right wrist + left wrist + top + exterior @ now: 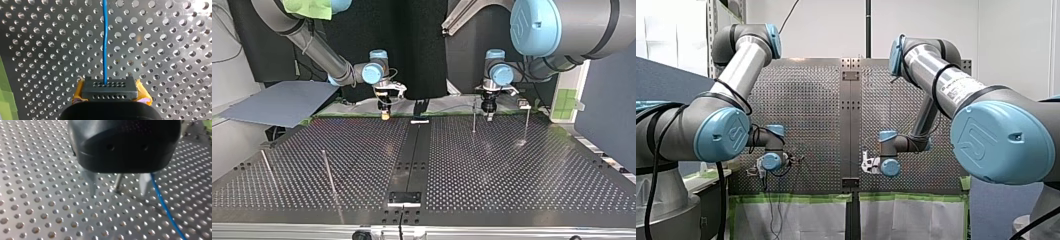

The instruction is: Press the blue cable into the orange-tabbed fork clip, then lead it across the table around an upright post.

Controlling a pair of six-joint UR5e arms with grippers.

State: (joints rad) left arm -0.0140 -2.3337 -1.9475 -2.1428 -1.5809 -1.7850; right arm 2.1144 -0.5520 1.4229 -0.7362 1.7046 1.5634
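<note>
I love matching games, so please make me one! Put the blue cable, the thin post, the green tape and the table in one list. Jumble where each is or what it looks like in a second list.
Things:
1. blue cable
2. thin post
3. green tape
4. table

Places and looks:
A. stands between the open fingers of my left gripper
B. full of little holes
C. leads straight ahead out of my right gripper
D. runs along the table's edge

Pairs: 1-C, 2-A, 3-D, 4-B.
</note>
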